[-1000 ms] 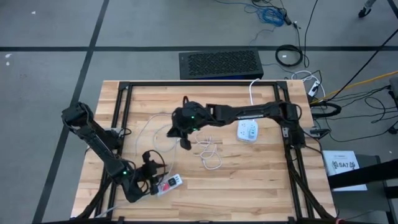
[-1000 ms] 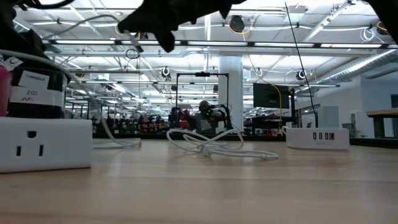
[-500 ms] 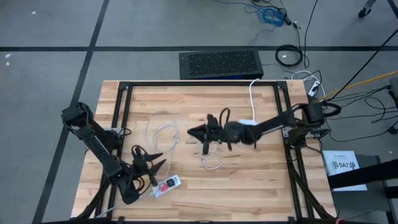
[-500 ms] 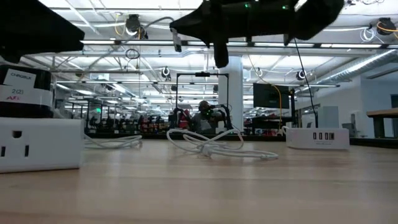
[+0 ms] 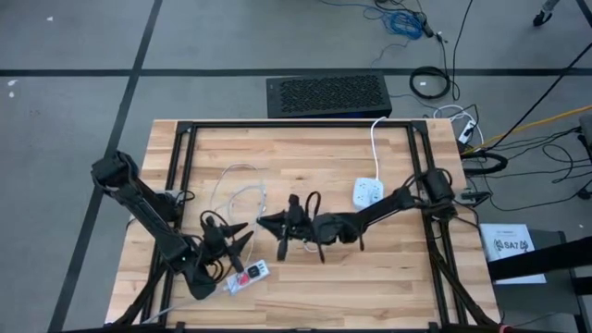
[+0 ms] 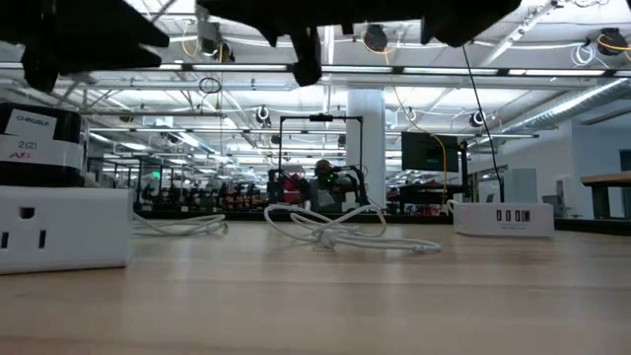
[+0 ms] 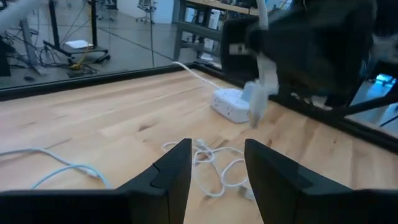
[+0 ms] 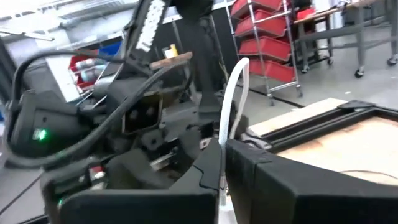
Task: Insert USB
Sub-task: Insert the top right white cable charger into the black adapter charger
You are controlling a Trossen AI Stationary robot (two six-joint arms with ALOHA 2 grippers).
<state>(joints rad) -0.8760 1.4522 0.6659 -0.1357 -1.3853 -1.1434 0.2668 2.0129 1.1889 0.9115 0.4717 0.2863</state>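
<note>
The white cable (image 8: 233,93) is getting pinched by the right gripper (image 5: 280,225), fingers clamped tight on it, and it's hanging above the middle of the table (image 5: 388,268). That arm is reaching long and low across from the right side. The left gripper (image 5: 231,242) is sitting with fingers spread, holding nothing, just beside the white power strip (image 5: 248,276) near the front edge, pointing toward the other gripper.

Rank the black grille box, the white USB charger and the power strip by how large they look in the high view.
1. Black grille box, clearly largest.
2. White USB charger and power strip: they look alike, and an arm partly hides the strip, so no ranking between them.
</note>
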